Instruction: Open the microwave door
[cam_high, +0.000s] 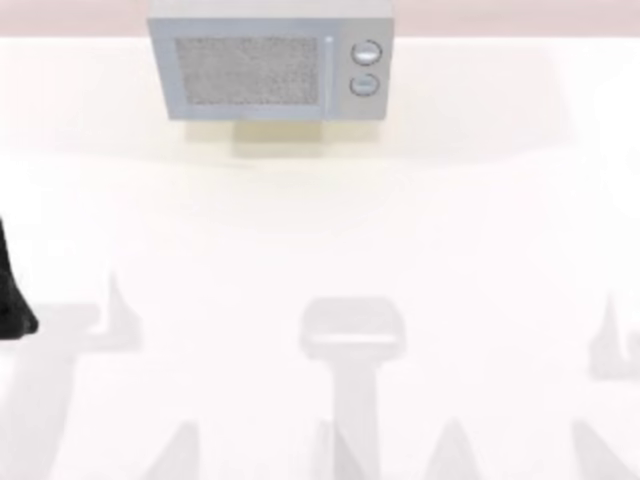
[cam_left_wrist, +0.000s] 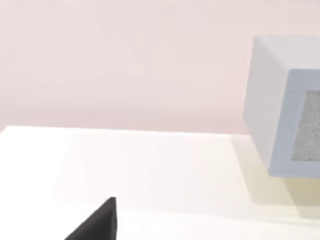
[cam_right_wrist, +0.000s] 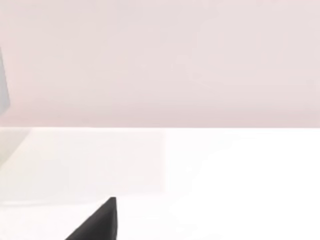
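Standing at the table's twelve o'clock, the small boxy light-grey microwave (cam_high: 270, 62) kept its mesh-windowed grey door (cam_high: 248, 72) shut. My left arm (cam_high: 12, 300) sat at nine o'clock. I cannot tell either gripper's opening or hold.

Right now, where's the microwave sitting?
The microwave stands at the far edge of the table in the top view, just left of centre, its door shut and facing the arms.

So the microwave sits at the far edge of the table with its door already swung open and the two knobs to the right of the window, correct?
Not quite: the microwave door is shut, lying flat across the front of the microwave, as the top view shows. The rest holds: it stands at the table's far edge, with the two knobs right of the window.
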